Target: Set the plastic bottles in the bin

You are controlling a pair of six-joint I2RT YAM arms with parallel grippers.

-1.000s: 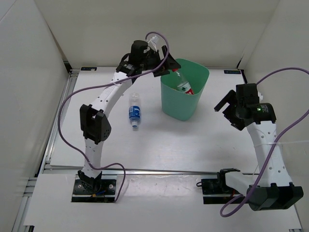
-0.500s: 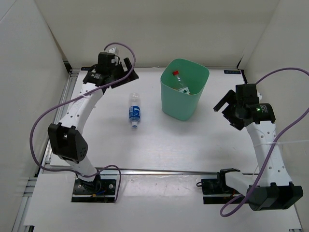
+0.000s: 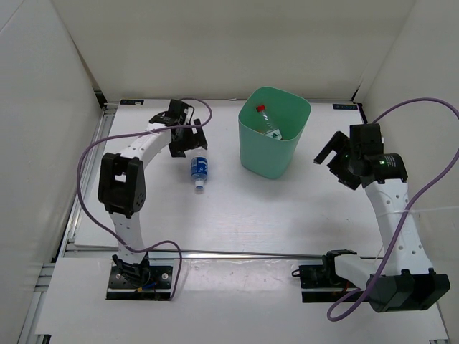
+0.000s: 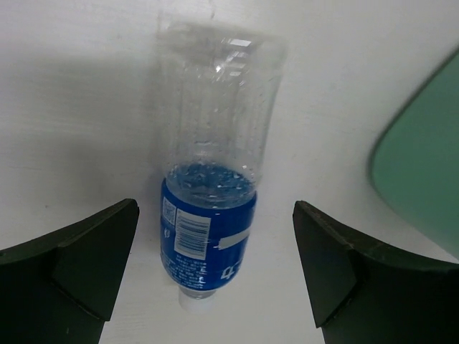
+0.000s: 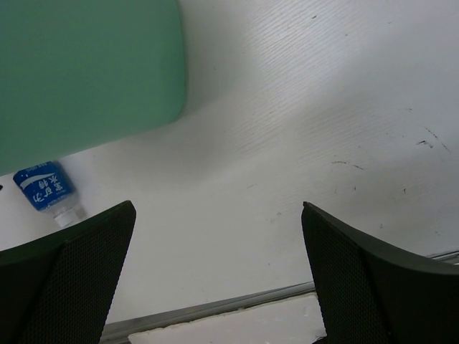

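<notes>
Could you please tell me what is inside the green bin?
A clear bottle with a red cap leans inside the bin. Its walls hide the floor, so more may lie there.

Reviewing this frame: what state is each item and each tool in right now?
blue-label bottle: lying on its side on the table, ungrasped
red-cap bottle: inside the bin
bin: upright
left tool: open, over the blue-label bottle
right tool: open, empty

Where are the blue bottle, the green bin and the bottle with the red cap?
blue bottle (image 4: 208, 236): left wrist view, on its blue label.
bin (image 3: 267, 154): top external view, on its near outer wall.
red-cap bottle (image 3: 267, 120): top external view, on its upper body below the cap.
</notes>
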